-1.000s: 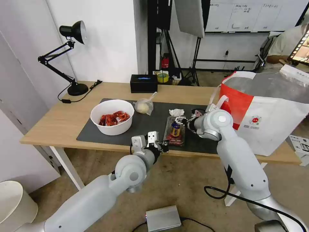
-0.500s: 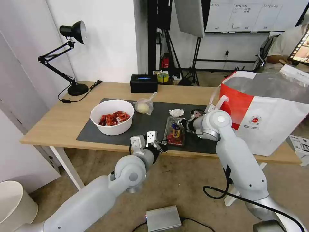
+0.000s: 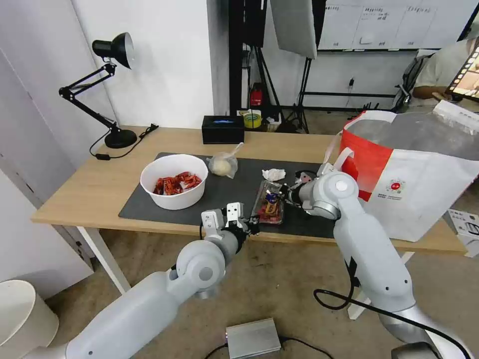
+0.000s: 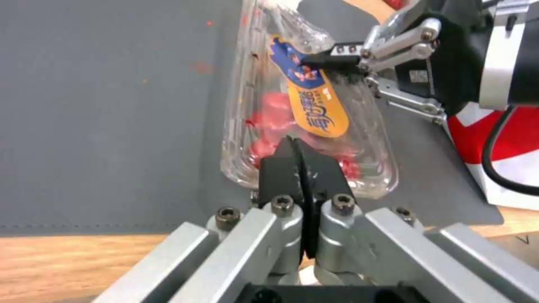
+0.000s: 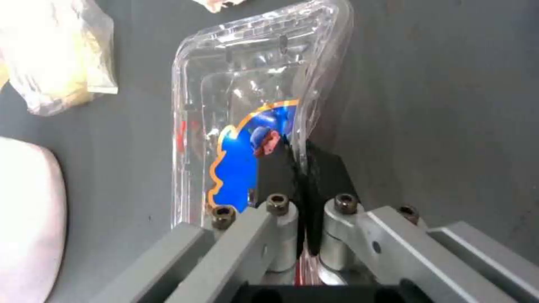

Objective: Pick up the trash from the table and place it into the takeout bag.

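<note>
While both arms meet over the near part of the dark grey mat (image 3: 234, 192), the clear hinged plastic box (image 3: 270, 202) lies between them, its long axis running from the table's (image 3: 90, 192) front edge toward the back wall. Left gripper (image 4: 302, 168) — pads pressed together on the box's near short rim, seen in the left wrist view. Right gripper (image 5: 303, 168) — fingers likewise closed, pinching the thin rim of the long side nearer the takeout bag (image 3: 419, 184), toward the box's far end. Box: transparent, glossy, ribbed plastic with rounded corners; blue-and-orange label (image 4: 311, 101) on the lid; red bits (image 4: 269, 126) inside at the near end. Whether it rests flat on the matte mat or is slightly raised cannot be told. Crumpled white tissue (image 3: 273, 174) just beyond the box's far end; small knotted clear bag (image 3: 223, 164) and smooth white round bowl (image 3: 173, 180) of red shells farther toward the robot's left. Bag upright at the table's right end, foil lining showing.
</note>
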Controlling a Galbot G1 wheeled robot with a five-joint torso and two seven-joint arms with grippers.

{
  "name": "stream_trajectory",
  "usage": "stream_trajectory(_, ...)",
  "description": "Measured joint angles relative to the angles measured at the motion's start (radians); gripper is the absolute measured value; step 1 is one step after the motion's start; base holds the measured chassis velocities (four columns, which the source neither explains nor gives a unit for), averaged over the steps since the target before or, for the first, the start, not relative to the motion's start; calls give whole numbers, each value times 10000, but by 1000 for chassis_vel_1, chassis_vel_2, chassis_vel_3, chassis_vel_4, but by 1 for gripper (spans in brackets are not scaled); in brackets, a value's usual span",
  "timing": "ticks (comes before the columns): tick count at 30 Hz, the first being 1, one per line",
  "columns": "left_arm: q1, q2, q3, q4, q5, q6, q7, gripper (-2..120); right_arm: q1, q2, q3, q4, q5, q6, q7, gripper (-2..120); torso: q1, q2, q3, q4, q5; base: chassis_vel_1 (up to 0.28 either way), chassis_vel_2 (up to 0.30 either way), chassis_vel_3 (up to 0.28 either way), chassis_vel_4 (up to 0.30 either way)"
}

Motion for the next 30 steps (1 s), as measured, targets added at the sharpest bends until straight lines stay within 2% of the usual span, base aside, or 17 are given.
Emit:
stream_trajectory(8,36,74,-164,-130,43,-16,26,2,-31,47,40,7,-31,114,-7,0,0,0,1,-1,1,0,0,0,0)
stream_trajectory(9,57,93,-212,-165,52,-18,33,9,-34,59,57,9,-37,138,-17,0,-1,0,1,-1,1,0,0,0,0)
stream_trajectory(12,89,125,-328,-240,53,-21,43,15,-35,81,98,12,-41,166,-29,0,0,-1,2,-1,1,0,0,0,0)
stream_trajectory(16,206,285,-587,-445,54,-23,63,33,-33,86,152,46,-61,234,-128,0,1,-2,2,-1,1,0,0,0,0)
stream_trajectory(17,206,285,-587,-445,54,-23,63,33,-33,86,152,46,-61,234,-128,0,1,-2,2,-1,1,0,0,0,0)
stream_trajectory(19,282,408,-747,-553,57,-24,125,43,-14,82,173,77,-80,278,-196,0,1,-3,3,0,2,0,0,0,0)
stream_trajectory(21,300,435,-802,-581,58,-28,133,47,-4,82,184,93,-83,290,-213,0,2,-2,3,1,2,0,0,0,0)
stream_trajectory(23,351,481,-956,-650,58,-43,139,59,21,76,219,148,-87,312,-232,0,2,-3,3,0,2,0,0,0,0)
stream_trajectory(24,356,484,-967,-653,59,-44,139,59,22,75,220,151,-87,313,-231,0,2,-3,3,0,1,0,0,0,0)
stream_trajectory(25,408,511,-1074,-699,58,-57,139,67,41,47,234,219,-86,330,-236,0,2,-3,3,0,1,0,0,0,0)
stream_trajectory(26,408,511,-1074,-699,58,-57,139,67,41,47,234,219,-86,330,-236,0,2,-3,3,0,1,0,0,0,0)
stream_trajectory(30,573,662,-1330,-876,58,-61,139,85,94,-11,301,385,-36,363,-252,0,2,-3,3,0,1,0,0,0,0)
